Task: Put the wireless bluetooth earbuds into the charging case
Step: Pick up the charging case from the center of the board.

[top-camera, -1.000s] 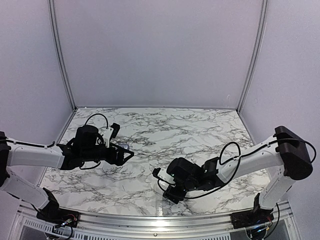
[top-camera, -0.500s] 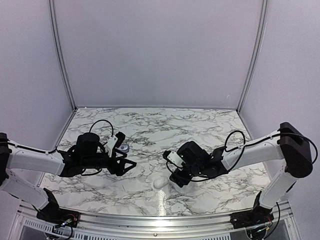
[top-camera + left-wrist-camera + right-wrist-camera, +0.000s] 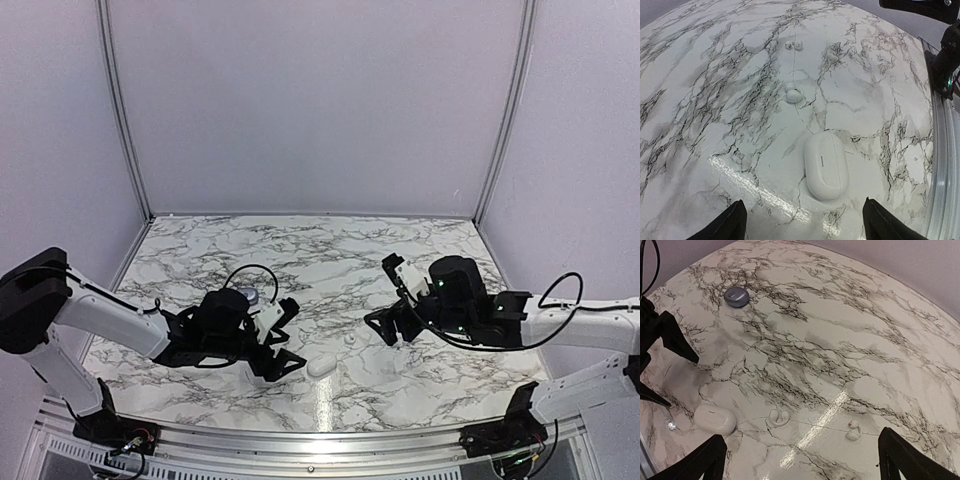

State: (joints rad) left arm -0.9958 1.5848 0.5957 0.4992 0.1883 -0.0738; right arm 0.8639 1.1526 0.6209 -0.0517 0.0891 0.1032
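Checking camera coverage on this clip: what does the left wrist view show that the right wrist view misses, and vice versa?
Only the left wrist view: cropped black hardware at its upper right edge, not identifiable. Only the right wrist view: the grey-blue round pebble-shaped case and the right arm's own open black fingers. Both: the white oval plastic charging case, the small white loop-shaped piece, the tiny white earbuds, the marble-patterned table and the left arm's open black fingers.
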